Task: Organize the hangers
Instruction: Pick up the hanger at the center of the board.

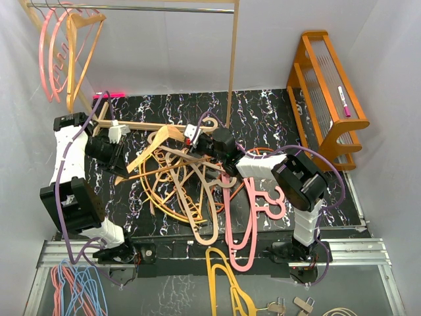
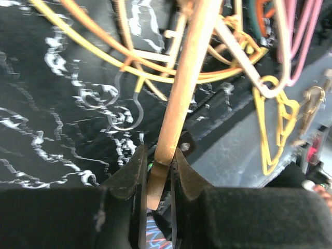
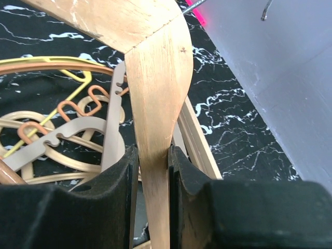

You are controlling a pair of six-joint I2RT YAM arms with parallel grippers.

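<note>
The grey table point(image 1: 171, 289) carried a black, white-veined mat point(image 1: 263, 115). At its back edge stood a wooden-framed clothes rail point(image 1: 232, 59), with an orange slatted wooden rack point(image 1: 309, 72) at the back right corner. Most of the hangers lay in a tangled heap point(image 1: 191, 187) at the middle of the mat: yellow-orange wire hoops, tan wavy ones and a big pink notched hanger point(image 1: 228, 217) reaching toward the front edge. Only a few pink hangers point(image 1: 49, 52) and one orange-tan hanger point(image 1: 89, 43) hung on the rail above the back left corner. By my reading the job was therefore in its early part, with the bulk of the heap left to sort and hang. A pale wooden hanger point(image 1: 152, 145) sat over the back of the heap, toward the left, spanning the space between the two arms. The right gripper point(image 3: 153, 155) was clenched on it just below its peak, the wood filling the gap between the jaws. The left gripper point(image 2: 161, 158) was pinched on the tip of a tan wooden strip, which looked to be that same hanger's lower arm. Whether the hanger was clear of the heap could not be told. A mustard-yellow hanger point(image 1: 223, 280) lay past the mat's front edge, and a blue-and-pink bunch point(image 1: 79, 289) lay at the front left corner.
</note>
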